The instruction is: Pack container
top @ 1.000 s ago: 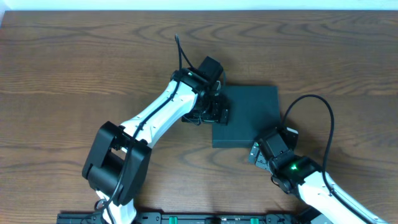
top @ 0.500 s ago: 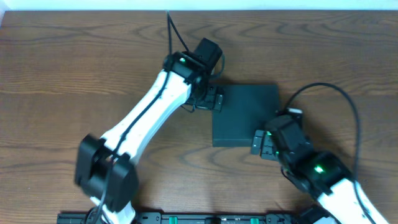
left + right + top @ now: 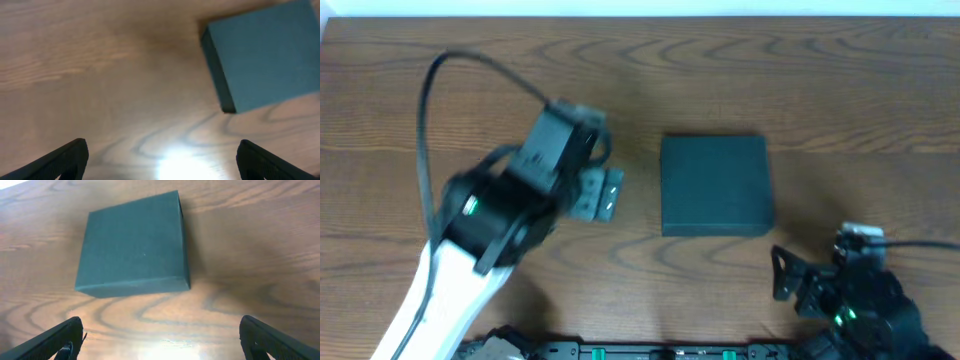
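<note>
The container [image 3: 714, 185] is a dark teal-green square box, lid shut, lying flat on the wooden table. It shows at the upper right of the left wrist view [image 3: 262, 55] and in the upper middle of the right wrist view [image 3: 135, 245]. My left gripper [image 3: 599, 192] is open and empty, to the left of the box and apart from it; its fingertips frame bare wood [image 3: 160, 160]. My right gripper [image 3: 790, 280] is open and empty, in front of the box's near right corner, over bare wood [image 3: 162, 340].
The wooden table [image 3: 840, 100] surrounds the box on all sides. A white wall strip runs along the far edge [image 3: 640, 7]. A black rail [image 3: 650, 350] lies along the near edge. No snack packets are in view.
Both arms have pulled back from the box. The left gripper rose and moved left, the right gripper moved toward the near right. The box lies flat and shut, square to the table.
</note>
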{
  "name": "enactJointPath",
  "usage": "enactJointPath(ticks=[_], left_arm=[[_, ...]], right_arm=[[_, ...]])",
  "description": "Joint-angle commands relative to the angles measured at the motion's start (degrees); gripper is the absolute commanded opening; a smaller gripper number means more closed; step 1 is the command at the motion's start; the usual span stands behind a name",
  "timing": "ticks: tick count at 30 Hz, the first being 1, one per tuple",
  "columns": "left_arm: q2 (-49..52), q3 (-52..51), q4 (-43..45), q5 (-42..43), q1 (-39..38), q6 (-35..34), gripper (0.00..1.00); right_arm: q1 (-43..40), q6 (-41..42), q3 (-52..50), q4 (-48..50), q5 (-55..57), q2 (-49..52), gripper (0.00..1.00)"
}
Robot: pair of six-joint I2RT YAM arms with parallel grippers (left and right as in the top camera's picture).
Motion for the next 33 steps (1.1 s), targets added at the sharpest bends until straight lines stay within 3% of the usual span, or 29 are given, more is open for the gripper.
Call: enactJointPath(ticks=[1,11,18,26,33], left_arm=[[-7.3,-9.7,2.3,-1.6,0.2,1.1,0.95],[-25.5,-31.4,16.0,-1.0,0.2,-0.9,0.95],[-25.6,-32.2,14.4,-6.1,0.2,-1.2,0.95],[-25.4,-32.6,10.8,-6.4,0.2,-1.2,0.95],[-25.4,-32.6,10.8,-6.4,0.2,-1.2,0.95]], right_arm=[[0.5,-2.3,0.6,-0.3,1.4,-1.9,0.99],[0.5,-0.8,0.3,-0.5,5.6,-1.9,0.99],[0.5,-0.6,0.3,-0.5,5.2,-1.9,0.99],[-0.3,-0.6,0.2,-0.5,5.2,-2.3,0.99],[-14.7,-0.6,0.1,-0.5,5.2,-6.8,0.99]])
